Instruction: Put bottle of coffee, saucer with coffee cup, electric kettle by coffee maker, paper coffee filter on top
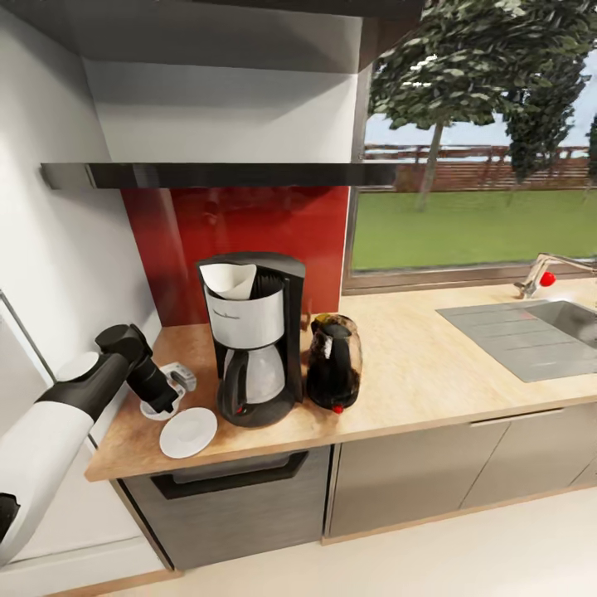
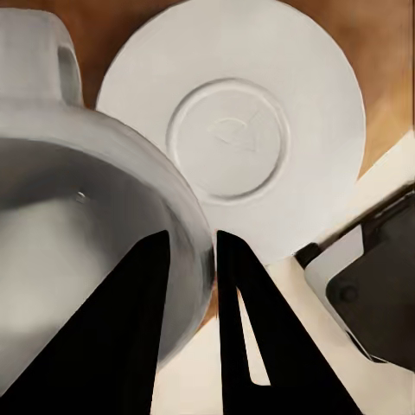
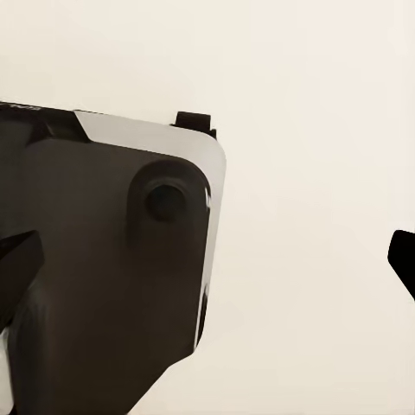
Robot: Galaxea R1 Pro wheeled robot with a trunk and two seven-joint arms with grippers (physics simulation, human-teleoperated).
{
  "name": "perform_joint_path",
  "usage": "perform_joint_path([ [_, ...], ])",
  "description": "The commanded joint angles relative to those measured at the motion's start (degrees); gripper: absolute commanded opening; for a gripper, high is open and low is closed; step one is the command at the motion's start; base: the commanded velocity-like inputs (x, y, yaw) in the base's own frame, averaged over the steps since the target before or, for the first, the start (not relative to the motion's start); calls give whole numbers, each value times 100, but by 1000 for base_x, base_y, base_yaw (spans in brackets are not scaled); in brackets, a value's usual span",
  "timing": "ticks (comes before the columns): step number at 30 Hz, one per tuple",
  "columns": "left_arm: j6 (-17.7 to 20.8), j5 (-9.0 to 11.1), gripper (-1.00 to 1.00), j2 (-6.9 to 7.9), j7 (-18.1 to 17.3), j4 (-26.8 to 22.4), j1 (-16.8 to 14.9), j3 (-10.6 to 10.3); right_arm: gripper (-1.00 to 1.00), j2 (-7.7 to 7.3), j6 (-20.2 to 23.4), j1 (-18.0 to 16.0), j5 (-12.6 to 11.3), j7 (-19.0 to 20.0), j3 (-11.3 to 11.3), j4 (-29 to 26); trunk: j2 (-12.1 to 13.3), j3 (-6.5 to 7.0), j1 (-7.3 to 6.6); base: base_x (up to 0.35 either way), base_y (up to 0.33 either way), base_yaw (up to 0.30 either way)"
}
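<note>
The black and steel coffee maker stands on the countertop with the white paper coffee filter on its top. The dark glass electric kettle stands close on its right. In front of it to the left lies the white saucer, bare. My left gripper is shut on the rim of the white coffee cup, just left of the saucer. My right gripper is open and holds nothing. The black kitchen shelf carries nothing. The bottle of coffee is hidden.
A steel sink with a faucet lies at the right of the counter. The white wall and a tall white unit close in on the left. Grey cabinet fronts run below.
</note>
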Motion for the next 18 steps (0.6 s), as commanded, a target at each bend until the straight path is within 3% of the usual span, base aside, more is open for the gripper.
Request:
perform_joint_path([
  [1, 48, -48, -100, 3, -53, -7, -3, -18, 100, -3, 31, -1, -59, 17, 48, -12, -7, -9, 1, -37, -24, 0],
  [18, 42, -55, -100, 10, -53, -7, 24, -20, 100, 4, 31, -1, -66, 19, 56, -13, -7, -9, 1, -10, -40, 0],
])
